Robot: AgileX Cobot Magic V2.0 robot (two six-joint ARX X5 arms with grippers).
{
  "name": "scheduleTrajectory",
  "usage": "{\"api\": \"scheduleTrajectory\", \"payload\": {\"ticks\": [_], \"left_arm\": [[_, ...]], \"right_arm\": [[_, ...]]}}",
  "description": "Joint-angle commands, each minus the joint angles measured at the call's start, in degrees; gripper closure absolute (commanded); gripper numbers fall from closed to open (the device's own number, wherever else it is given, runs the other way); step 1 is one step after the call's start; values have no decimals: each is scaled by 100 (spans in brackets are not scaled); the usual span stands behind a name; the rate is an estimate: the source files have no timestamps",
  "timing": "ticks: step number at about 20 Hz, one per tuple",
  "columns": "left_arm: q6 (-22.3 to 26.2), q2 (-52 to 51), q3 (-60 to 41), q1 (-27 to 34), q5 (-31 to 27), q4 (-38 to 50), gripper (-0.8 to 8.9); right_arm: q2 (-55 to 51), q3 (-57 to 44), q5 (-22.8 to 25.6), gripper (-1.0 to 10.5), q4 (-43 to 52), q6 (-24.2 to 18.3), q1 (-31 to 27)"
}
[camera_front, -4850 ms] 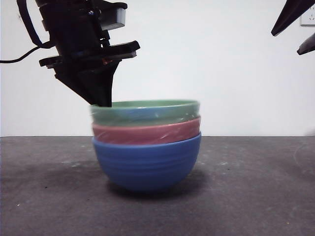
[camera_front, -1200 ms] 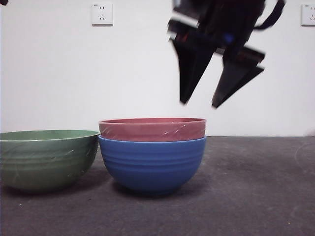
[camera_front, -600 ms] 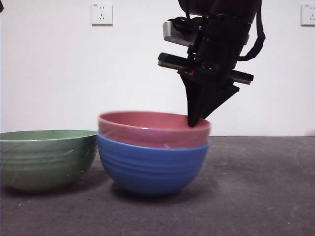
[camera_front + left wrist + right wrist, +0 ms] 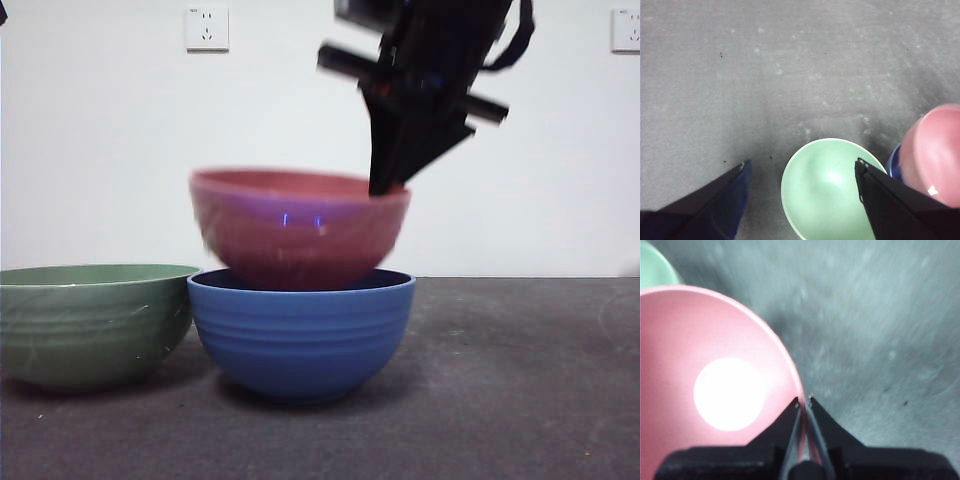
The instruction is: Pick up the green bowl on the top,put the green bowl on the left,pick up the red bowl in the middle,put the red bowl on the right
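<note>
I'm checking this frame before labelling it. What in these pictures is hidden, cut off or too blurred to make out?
- Red bowl, front view: motion-blurred, so its ribs and scratches are unreadable; whether it has cleared the blue bowl is unclear.
- Right gripper, front view: blurred, upper part cut by the top edge.
- Green bowl, front view: cut by the left edge.
- Left gripper: its arm shows only as a corner tip in the front view.

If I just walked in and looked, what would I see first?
The red bowl up in the air, just above the blue bowl in the middle of the table. The right gripper pinches its rim from above. Next you would see the green bowl sitting on the table beside the blue one, with the left gripper open high above it.
</note>
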Motion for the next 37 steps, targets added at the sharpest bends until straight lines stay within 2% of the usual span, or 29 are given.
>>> {"api": "scheduleTrajectory", "payload": {"ticks": [1, 3, 7, 10, 12, 15, 18, 20, 28, 32, 37], "left_arm": [[-57, -13, 4, 2, 17, -2, 468], [-57, -13, 4, 2, 17, 39, 468], [-57, -11, 4, 2, 17, 125, 468], [-59, -11, 4, 2, 17, 125, 468], [-57, -11, 4, 2, 17, 127, 468], [-57, -11, 4, 2, 17, 125, 468], [-59, -11, 4, 0, 20, 120, 468], [-57, -11, 4, 0, 20, 120, 468], [-57, -11, 4, 0, 22, 39, 468], [-57, -11, 4, 0, 22, 37, 468], [-57, -11, 4, 0, 22, 66, 468]], "right_arm": [[-415, 52, 39, 957, -111, 7, -35], [-881, 52, 199, 957, -518, 4, -133], [-1814, 50, 1362, 957, -1864, 11, -623], [-2175, 11, 1473, 957, -2706, 240, -1296], [-2341, -267, 1464, 957, -2771, 297, -1637], [-2391, -1019, 1008, 957, -2214, 350, -1843], [-2275, -1867, 428, 957, -761, 367, -1921], [-1934, -2063, 146, 955, -188, 461, -1952], [-761, -2061, 101, 937, 308, 461, -1987], [-782, -2052, 122, 683, 356, 461, -1987], [-1550, -1976, 4, 662, 723, 459, -1963]]}}
